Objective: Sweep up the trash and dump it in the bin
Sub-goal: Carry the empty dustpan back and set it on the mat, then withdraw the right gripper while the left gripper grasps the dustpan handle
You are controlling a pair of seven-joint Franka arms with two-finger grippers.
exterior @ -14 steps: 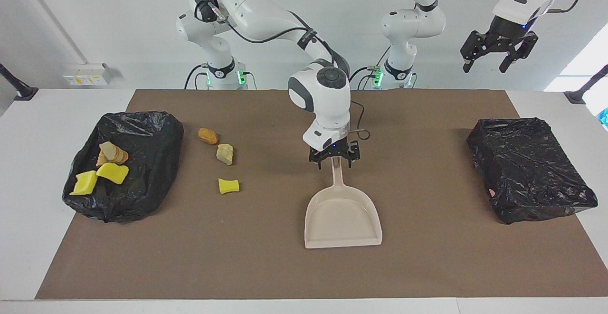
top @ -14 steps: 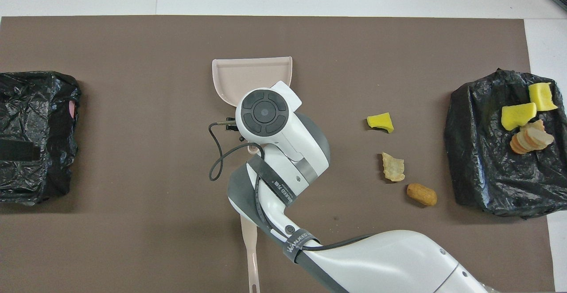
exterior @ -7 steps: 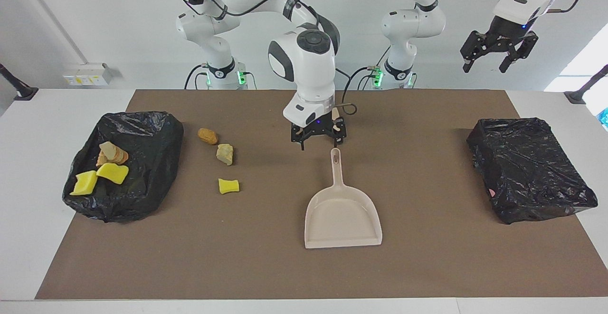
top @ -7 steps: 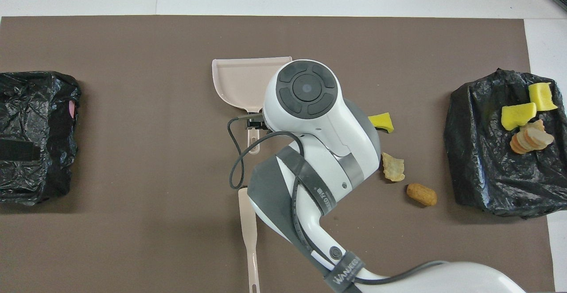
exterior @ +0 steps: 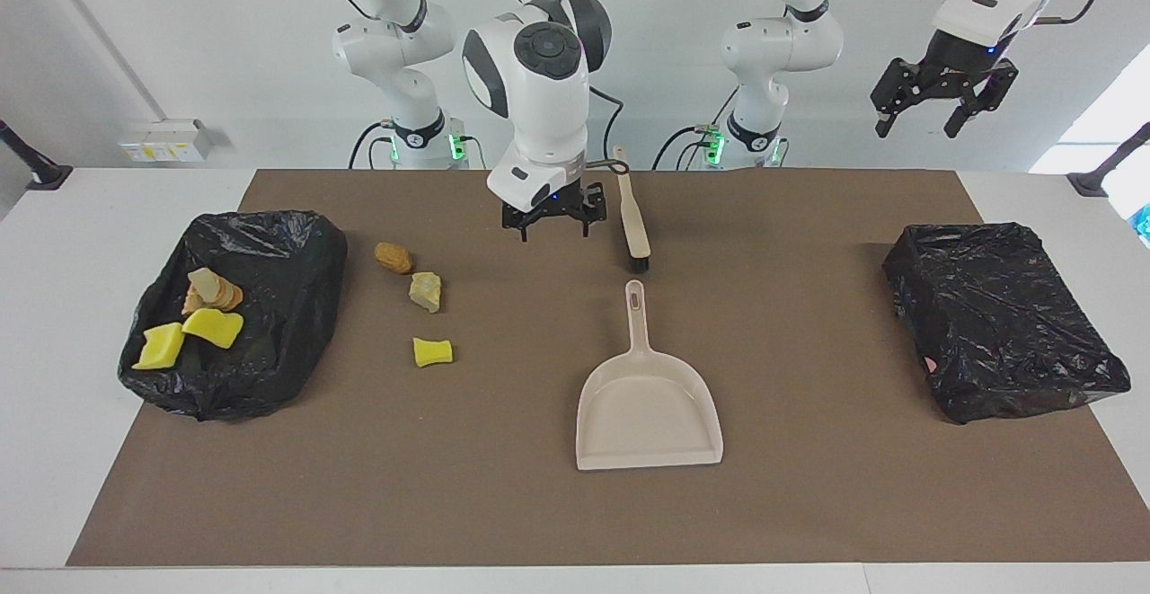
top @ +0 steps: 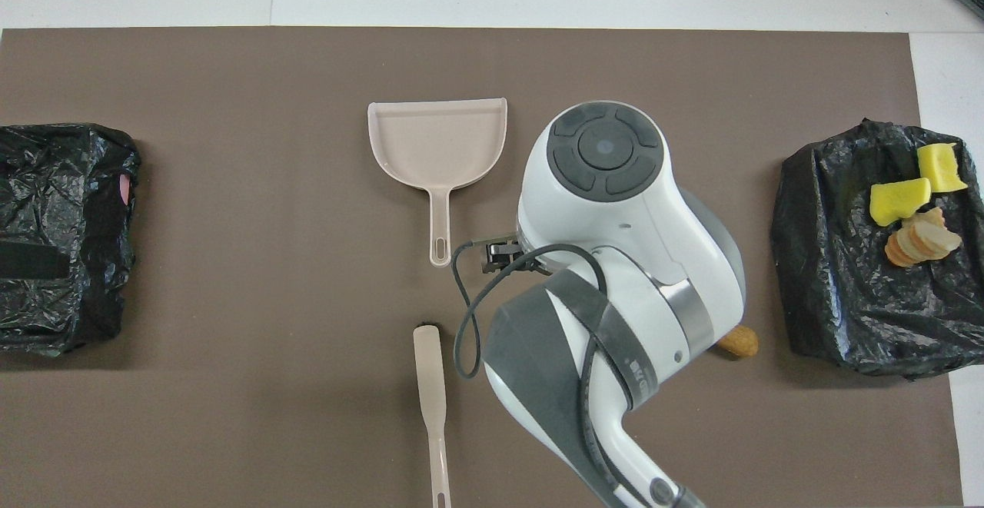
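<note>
A brown mat point(exterior: 809, 504) covers the table. Toward the right arm's end, a black-bagged bin point(exterior: 269, 306) holds sponge pieces point(exterior: 212, 326) and bread; three scraps point(exterior: 424, 292) lie beside it. The beige dustpan point(exterior: 649, 414) sits mid-mat, the brush point(exterior: 633, 221) nearer the robots. The right gripper point(exterior: 552, 221) hangs empty, fingers apart, over bare mat. The left gripper point(exterior: 942, 101) waits aloft, released.
</note>
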